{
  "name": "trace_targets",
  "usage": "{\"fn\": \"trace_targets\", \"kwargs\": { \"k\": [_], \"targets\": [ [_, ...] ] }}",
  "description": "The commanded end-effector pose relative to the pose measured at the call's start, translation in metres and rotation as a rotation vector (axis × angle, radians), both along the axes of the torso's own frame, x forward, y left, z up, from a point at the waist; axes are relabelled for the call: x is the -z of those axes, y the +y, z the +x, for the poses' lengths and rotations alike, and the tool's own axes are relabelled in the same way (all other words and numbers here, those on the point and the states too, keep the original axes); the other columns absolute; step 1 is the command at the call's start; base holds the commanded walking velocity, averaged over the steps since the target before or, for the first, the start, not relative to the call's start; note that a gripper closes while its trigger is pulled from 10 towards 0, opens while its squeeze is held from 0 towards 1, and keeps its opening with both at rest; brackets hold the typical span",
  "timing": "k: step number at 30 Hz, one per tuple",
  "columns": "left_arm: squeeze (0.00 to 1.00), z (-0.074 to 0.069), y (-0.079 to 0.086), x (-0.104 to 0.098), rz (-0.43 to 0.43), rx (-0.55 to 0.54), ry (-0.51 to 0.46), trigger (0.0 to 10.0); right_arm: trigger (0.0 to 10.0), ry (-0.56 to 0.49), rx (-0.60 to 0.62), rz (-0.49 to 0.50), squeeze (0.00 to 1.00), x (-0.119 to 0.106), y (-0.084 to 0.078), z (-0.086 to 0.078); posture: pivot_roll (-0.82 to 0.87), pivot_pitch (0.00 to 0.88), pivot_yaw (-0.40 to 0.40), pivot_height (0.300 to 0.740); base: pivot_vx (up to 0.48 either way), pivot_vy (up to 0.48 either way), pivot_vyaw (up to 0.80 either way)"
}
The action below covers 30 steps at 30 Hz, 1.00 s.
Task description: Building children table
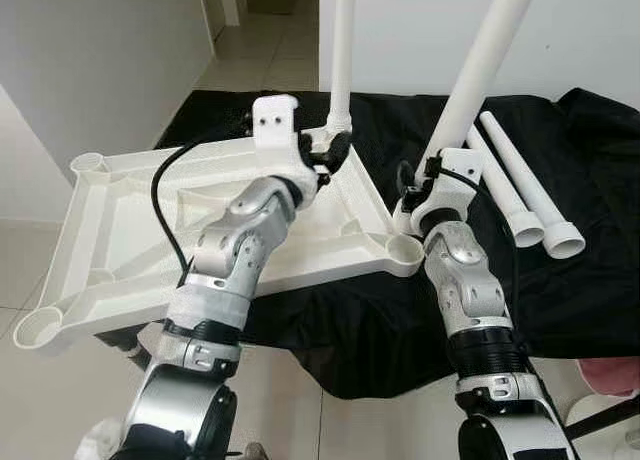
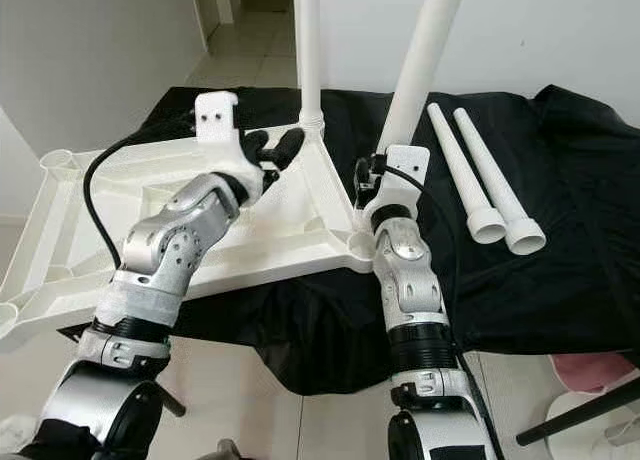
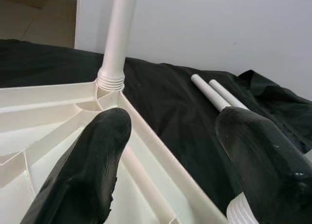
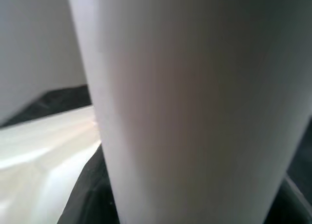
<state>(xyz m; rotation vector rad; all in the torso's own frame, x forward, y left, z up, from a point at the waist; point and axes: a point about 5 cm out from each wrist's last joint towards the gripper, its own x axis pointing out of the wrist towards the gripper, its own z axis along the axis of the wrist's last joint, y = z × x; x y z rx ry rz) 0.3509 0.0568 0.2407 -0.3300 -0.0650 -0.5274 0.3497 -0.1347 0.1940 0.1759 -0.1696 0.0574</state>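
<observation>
A white plastic table top (image 1: 130, 165) lies upside down, partly on a black cloth (image 1: 570, 280). One white leg (image 1: 343, 50) stands upright, screwed into its far corner. My left gripper (image 1: 333, 152) is open in front of that leg, with its fingers (image 3: 97, 156) in the air above the table top. My right gripper (image 1: 420, 185) is shut on a second white leg (image 1: 480, 70), which leans to the right above the near right corner socket (image 1: 405, 248). In the right wrist view this leg (image 4: 185, 107) is very close. Two loose legs (image 1: 520, 180) lie side by side on the cloth.
A white wall stands behind the cloth and a tiled hallway (image 1: 260, 40) opens at the back left. The table top's left side overhangs the tiled floor (image 1: 30, 250). A pink object (image 1: 612, 375) sits at the lower right.
</observation>
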Motion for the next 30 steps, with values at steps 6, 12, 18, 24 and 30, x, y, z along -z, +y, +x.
{"fn": "trace_targets", "kwargs": {
  "k": [6, 12, 18, 24, 30],
  "targets": [
    [0.00, -0.003, 0.009, 0.013, 0.025, -0.044, 0.003, 10.0, 10.0, 0.010, 0.000, 0.067, 0.00, 0.007, -0.008, -0.005, -0.02, 0.000, 0.060, 0.740, 0.000, 0.000, 0.00],
    [0.00, -0.003, 0.032, 0.022, -0.014, -0.199, -0.014, 10.0, 10.0, 0.008, -0.041, 0.173, 0.00, 0.009, -0.011, -0.008, 0.01, 0.000, 0.037, 0.740, 0.000, 0.000, 0.00],
    [0.00, -0.009, 0.044, 0.032, 0.004, -0.265, 0.001, 10.0, 10.0, -0.038, -0.137, 0.240, 0.00, 0.008, -0.013, -0.019, 0.02, 0.000, 0.043, 0.740, 0.000, 0.000, 0.00],
    [0.00, -0.009, 0.054, 0.028, -0.070, -0.258, 0.006, 10.0, 10.0, -0.086, -0.148, 0.203, 0.00, 0.000, -0.015, -0.027, 0.00, 0.000, 0.041, 0.740, 0.000, 0.000, 0.00],
    [0.00, -0.021, 0.050, 0.033, 0.138, -0.246, -0.155, 10.0, 10.0, -0.133, -0.141, -0.048, 0.00, 0.001, -0.016, -0.035, -0.01, 0.000, 0.037, 0.740, 0.000, 0.000, 0.00]
  ]
}}
